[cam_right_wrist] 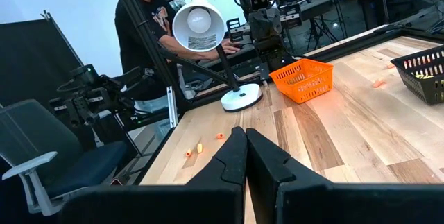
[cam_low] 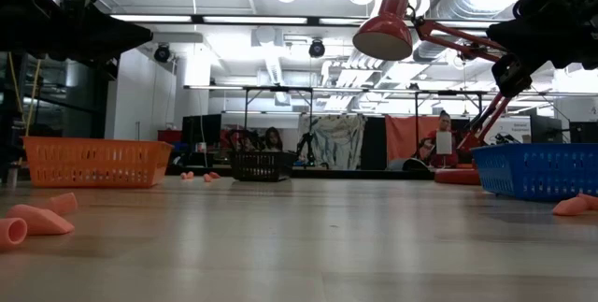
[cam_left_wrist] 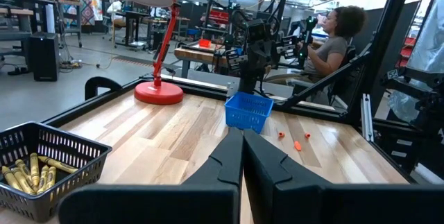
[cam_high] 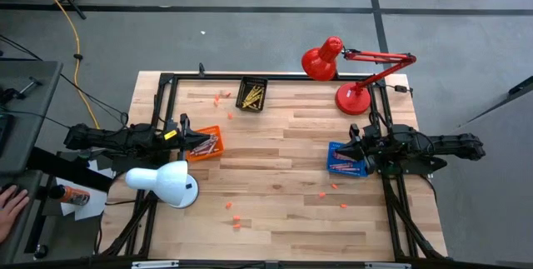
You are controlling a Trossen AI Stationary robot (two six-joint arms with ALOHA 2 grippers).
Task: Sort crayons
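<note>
Left gripper [cam_high: 190, 141]: dark two-finger tool, fingers pressed together, nothing held, poised over the orange plastic basket [cam_high: 206, 143] directly beneath it, which holds reddish crayons. Right gripper [cam_high: 354, 151]: likewise closed and empty, above the blue plastic basket [cam_high: 346, 160] with its own sticks. Farther out, ahead of both tools on the wooden table [cam_high: 283, 177]: black wire basket [cam_high: 251, 94] of yellow crayons [cam_left_wrist: 31, 175]. Only small orange-pink bits [cam_high: 236, 219] lie loose; their long axes cannot be told. Judgement: no loose crayon visible; sorting appears essentially finished.
</note>
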